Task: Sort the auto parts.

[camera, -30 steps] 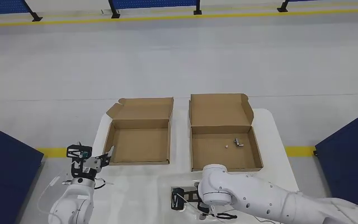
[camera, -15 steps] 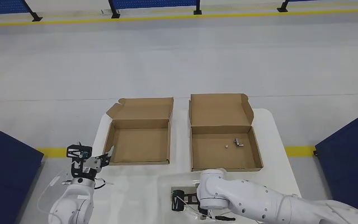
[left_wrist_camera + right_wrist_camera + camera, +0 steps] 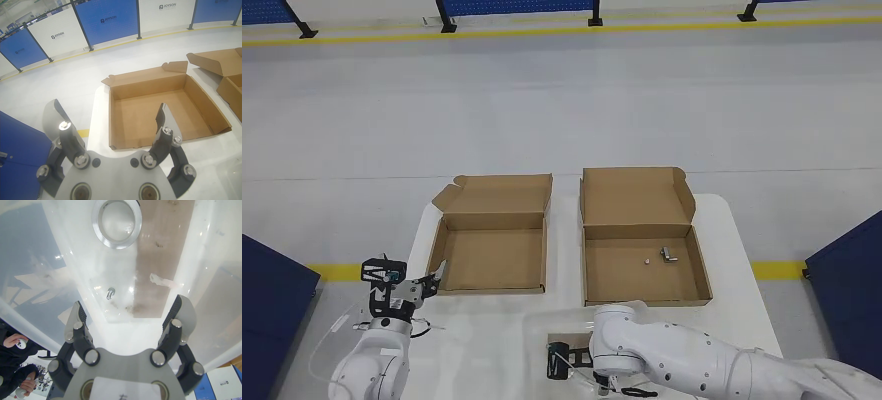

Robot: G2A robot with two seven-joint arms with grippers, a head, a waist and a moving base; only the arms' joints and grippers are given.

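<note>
R hand (image 3: pixel 128 303) wide over bolt (image 3: pixel 110 293)

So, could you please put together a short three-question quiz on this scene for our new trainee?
1. True or false: the left cardboard box already holds sorted parts.
2. Which of these lies in the clear bin that the right hand faces? A) a bolt B) a spring C) a gear
3. Fill in the gap: the left hand, near the corner of the left cardboard box, has its fingers ____ and holds nothing.

Key: 1 false; 2 A; 3 open.
</note>
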